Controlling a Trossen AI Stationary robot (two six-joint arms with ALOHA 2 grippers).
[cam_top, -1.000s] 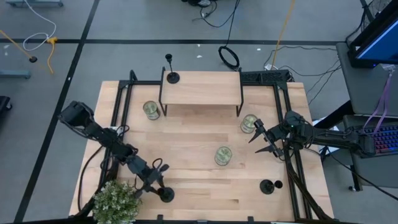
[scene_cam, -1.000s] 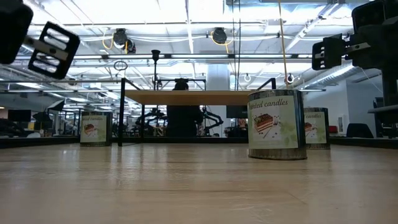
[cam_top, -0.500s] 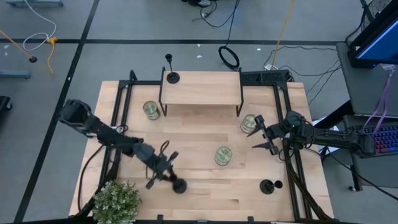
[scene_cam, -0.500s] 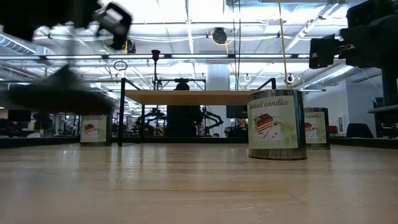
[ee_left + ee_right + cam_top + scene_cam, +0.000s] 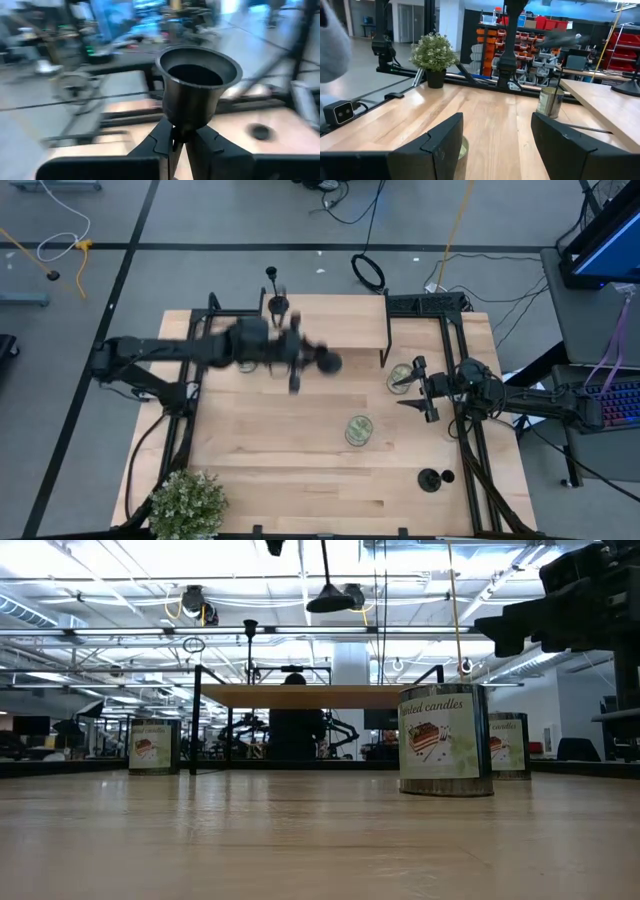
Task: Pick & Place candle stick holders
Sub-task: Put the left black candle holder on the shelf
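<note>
The left tool [image 5: 293,358] hangs in the air over the rear half of the bench [image 5: 300,480], just in front of the small raised shelf [image 5: 325,320]. Its fingers [image 5: 159,142] are closed on the thin stem of a candle stick holder [image 5: 328,363], which it carries off the bench with the round base pointing away from the wrist; in the left wrist view that holder [image 5: 197,82] fills the middle, its flared cup seen from the open side. In the low view the holder [image 5: 329,600] shows high above the shelf, the disc hanging below the stem.

A second holder [image 5: 274,290] stands upright on the shelf's back left corner. A third holder [image 5: 431,478] stands on the bench near the front right corner.

The right tool [image 5: 416,388] waits above the right side of the bench with its fingers [image 5: 442,145] spread wide and nothing between them, beside a candle tin [image 5: 401,375]. Two more tins [image 5: 359,429] [image 5: 243,356] sit at mid-bench and left of the shelf. A potted plant [image 5: 187,502] stands at the front left corner.
</note>
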